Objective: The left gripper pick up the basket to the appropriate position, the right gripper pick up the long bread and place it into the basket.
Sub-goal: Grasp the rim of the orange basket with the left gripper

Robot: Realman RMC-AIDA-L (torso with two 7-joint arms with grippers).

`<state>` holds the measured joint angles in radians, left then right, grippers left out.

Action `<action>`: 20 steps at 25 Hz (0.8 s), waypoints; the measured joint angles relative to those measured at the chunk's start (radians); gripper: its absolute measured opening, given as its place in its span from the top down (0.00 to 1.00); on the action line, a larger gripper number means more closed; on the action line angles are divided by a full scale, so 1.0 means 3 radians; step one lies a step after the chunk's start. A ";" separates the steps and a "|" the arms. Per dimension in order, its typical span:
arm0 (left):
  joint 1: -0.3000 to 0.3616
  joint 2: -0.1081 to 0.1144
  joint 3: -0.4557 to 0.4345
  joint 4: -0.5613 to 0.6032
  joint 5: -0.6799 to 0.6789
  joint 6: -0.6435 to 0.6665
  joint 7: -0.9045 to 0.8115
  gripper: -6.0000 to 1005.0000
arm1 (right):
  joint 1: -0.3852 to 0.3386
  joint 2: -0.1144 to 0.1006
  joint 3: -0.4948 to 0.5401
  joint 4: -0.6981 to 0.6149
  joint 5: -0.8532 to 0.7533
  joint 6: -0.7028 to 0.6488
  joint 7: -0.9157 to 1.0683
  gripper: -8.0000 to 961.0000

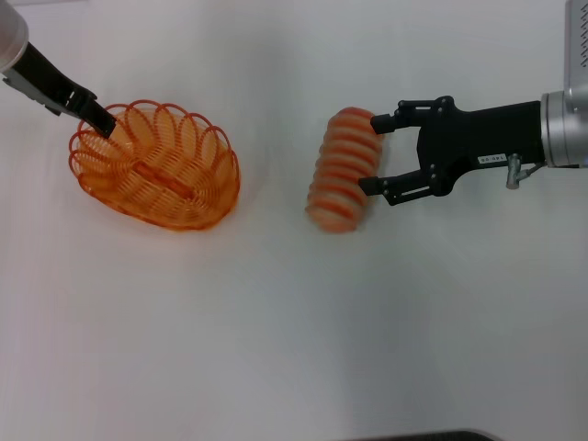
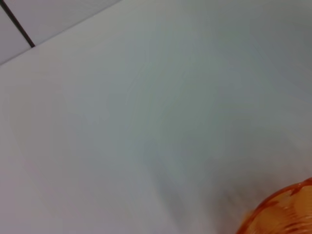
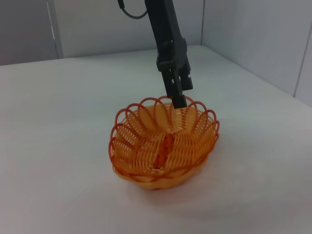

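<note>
The orange wire basket [image 1: 188, 179] sits empty on the white table at the left. My left gripper [image 1: 102, 123] reaches in from the upper left and is open at the basket's far-left rim; the right wrist view shows it [image 3: 179, 100] at the rim of the basket [image 3: 146, 141]. A bit of the basket [image 2: 285, 209] shows in the left wrist view. The long bread [image 1: 340, 170] lies on the table right of centre. My right gripper [image 1: 375, 153] is open at the loaf's right side, one finger by its far end and one by its middle.
The white table [image 1: 276, 322] spreads around both things. A dark edge [image 1: 413, 435] shows at the near side of the head view. Grey wall panels [image 3: 253, 34] stand beyond the table in the right wrist view.
</note>
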<state>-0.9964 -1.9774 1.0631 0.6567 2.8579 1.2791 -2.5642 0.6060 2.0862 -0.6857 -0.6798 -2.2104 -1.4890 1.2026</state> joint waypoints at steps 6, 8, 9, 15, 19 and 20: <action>0.0041 -0.0021 0.0005 -0.0058 0.0000 -0.0049 0.0031 0.23 | 0.0001 0.0000 0.0000 0.0008 -0.0009 0.0025 -0.0001 0.05; 0.0064 -0.0039 0.0008 -0.0070 0.0000 -0.0066 0.0036 0.23 | 0.0001 0.0000 -0.0010 0.0019 -0.0012 0.0046 -0.0008 0.05; 0.0075 -0.0048 0.0011 -0.0073 0.0000 -0.0070 0.0039 0.23 | 0.0001 0.0000 -0.0010 0.0019 -0.0012 0.0046 -0.0008 0.05; 0.0112 -0.0068 0.0014 -0.0083 -0.0001 -0.0103 0.0043 0.23 | -0.0005 0.0000 -0.0034 0.0028 -0.0011 0.0055 -0.0023 0.05; 0.0116 -0.0085 0.0013 -0.0083 -0.0004 -0.0104 0.0044 0.24 | -0.0009 0.0000 -0.0039 0.0028 -0.0009 0.0055 -0.0025 0.05; 0.0116 -0.0089 0.0016 -0.0083 -0.0004 -0.0104 0.0044 0.24 | -0.0009 0.0000 -0.0039 0.0028 -0.0009 0.0055 -0.0026 0.05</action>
<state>-0.9617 -2.0041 1.0680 0.6319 2.8565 1.2480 -2.5510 0.6034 2.0862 -0.6975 -0.6713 -2.2131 -1.4725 1.1948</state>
